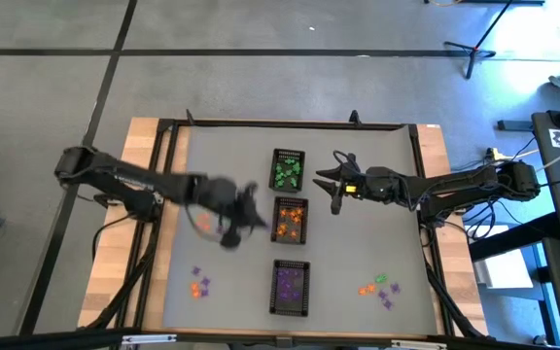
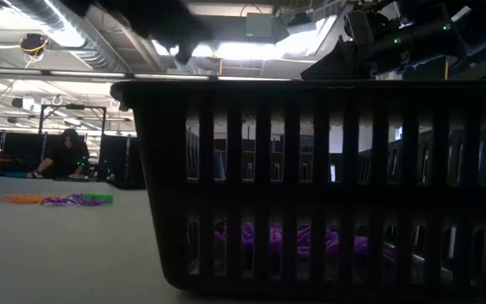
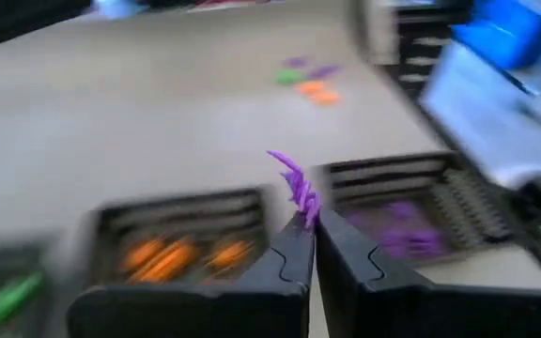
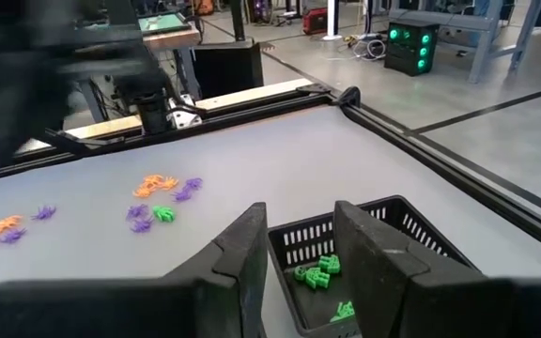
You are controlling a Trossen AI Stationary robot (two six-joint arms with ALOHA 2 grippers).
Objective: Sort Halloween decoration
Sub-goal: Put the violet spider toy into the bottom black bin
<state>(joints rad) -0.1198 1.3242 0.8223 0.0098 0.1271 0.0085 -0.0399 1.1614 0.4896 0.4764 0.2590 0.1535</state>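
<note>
Three black mesh trays stand in a row down the table's middle: one with green trinkets (image 1: 288,170), one with orange (image 1: 291,219), one with purple (image 1: 291,287). My left gripper (image 1: 251,218) hangs blurred just left of the orange tray, shut on a purple trinket (image 3: 299,191). My right gripper (image 1: 337,181) stands open just right of the green tray (image 4: 346,272), nothing between its fingers. Loose orange, green and purple trinkets lie near the front left (image 1: 199,285) and front right (image 1: 380,289). My left gripper pinches the purple trinket's lower end (image 3: 303,218) between its two fingertips (image 3: 285,246). The trinket's spiky body sticks out past the tips. It is lifted clear of the table, with the orange tray (image 3: 177,252) and the purple tray (image 3: 411,223) below and beyond it.
The table's black frame (image 1: 290,124) runs along the mat's edges. Bare grey mat lies on both sides of the tray row. In the low view the purple tray's wall (image 2: 327,186) fills the near field, with loose trinkets (image 2: 57,199) to its left.
</note>
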